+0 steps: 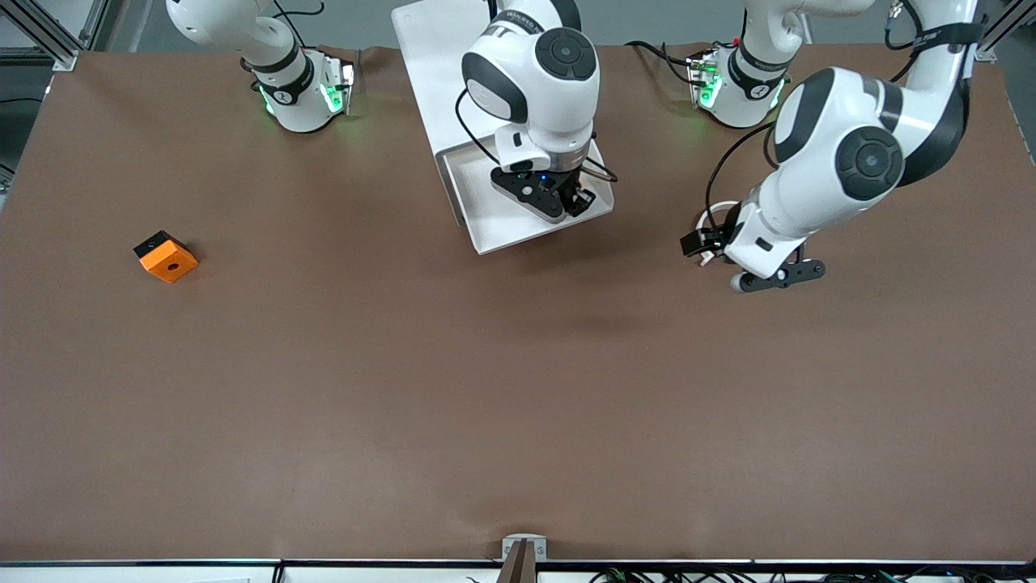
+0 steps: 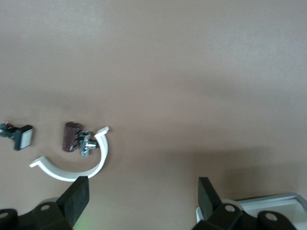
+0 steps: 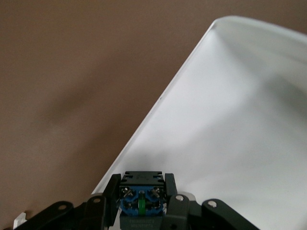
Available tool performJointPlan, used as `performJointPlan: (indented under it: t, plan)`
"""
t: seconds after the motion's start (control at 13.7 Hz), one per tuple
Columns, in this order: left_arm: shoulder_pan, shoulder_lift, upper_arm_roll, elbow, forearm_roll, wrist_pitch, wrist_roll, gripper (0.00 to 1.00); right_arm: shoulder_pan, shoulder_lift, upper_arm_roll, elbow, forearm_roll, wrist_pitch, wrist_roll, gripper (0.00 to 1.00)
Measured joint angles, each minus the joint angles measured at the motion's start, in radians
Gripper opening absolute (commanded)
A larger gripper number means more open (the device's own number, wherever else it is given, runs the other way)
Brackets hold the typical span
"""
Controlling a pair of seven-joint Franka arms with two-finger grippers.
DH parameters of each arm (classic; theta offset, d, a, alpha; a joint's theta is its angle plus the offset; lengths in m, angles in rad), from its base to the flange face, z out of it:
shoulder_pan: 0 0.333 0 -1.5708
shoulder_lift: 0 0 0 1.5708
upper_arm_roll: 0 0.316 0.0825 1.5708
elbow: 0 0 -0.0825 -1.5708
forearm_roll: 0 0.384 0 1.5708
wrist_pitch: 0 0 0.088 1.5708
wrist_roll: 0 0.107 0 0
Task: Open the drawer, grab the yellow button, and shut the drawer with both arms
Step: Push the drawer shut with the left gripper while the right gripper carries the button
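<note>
Right claw [image 1: 571,198] clenched on the button [image 3: 141,196], apparently blue-bodied, within the open drawer [image 1: 494,223], cabinet mouth farther from the camera along the sliding axis; left claw [image 1: 777,275] released, moving over the worktop [image 1: 518,389] beside it.

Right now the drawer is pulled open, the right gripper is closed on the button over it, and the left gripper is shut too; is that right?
Not quite: the left gripper is open, as the left wrist view shows, over the table. The drawer is open, and the right gripper is closed on the button over it.
</note>
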Motion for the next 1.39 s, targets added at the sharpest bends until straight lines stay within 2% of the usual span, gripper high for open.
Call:
performJointPlan:
  t: [0.29, 0.73, 1.1, 1.39]
  plan:
    - [-0.024, 0.059, -0.029, 0.000, 0.000, 0.104, -0.130, 1.00, -0.070, -0.024, -0.011, 0.126, 0.021, -0.218, -0.176, 0.00]
    - [-0.160, 0.141, -0.032, 0.068, 0.000, 0.156, -0.334, 1.00, -0.357, -0.155, -0.024, 0.149, 0.039, -0.358, -0.642, 0.00]
    - [-0.245, 0.207, -0.033, 0.122, 0.000, 0.178, -0.485, 1.00, -0.608, -0.172, -0.029, 0.077, 0.041, -0.317, -0.988, 0.00]
    - [-0.322, 0.224, -0.034, 0.126, 0.000, 0.185, -0.588, 1.00, -0.781, -0.171, -0.031, -0.068, 0.040, -0.186, -1.220, 0.00]
